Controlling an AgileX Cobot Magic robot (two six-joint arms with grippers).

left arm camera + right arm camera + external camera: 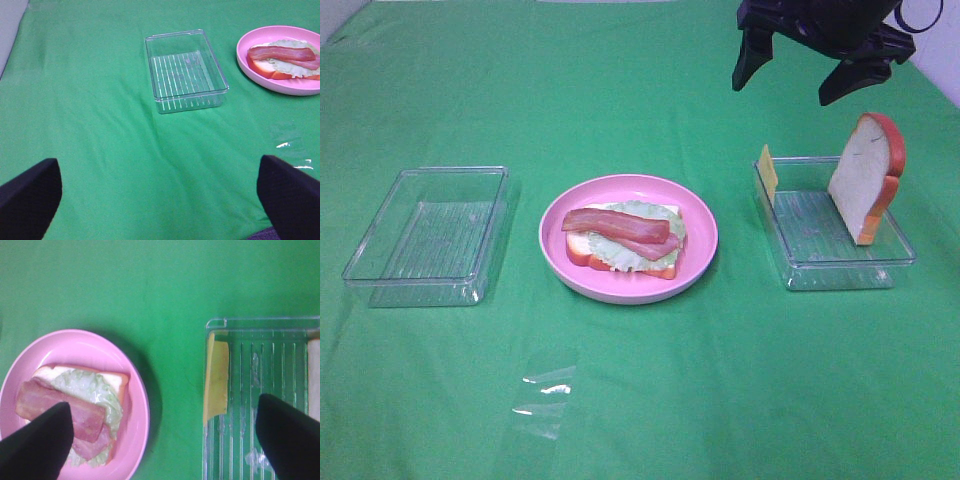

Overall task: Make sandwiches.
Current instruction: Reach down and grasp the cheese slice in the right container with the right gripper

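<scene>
Cheese square (768, 172) stood on edge against clear tray (840, 268) wall; judged thin, light, bendy; pinch top edge. Right gripper (790, 88) spread wide, empty.

A green cloth (650, 420) fills nearly the whole high view. In its middle stands a round pink plate (620, 190). A clear plastic tray (425, 237) with a ribbed bottom lies to the left of the plate, and a second clear tray (820, 245) to the right, both well apart from it. In front of the plate, a small piece of clear film (545, 395) lies on the cloth.
</scene>
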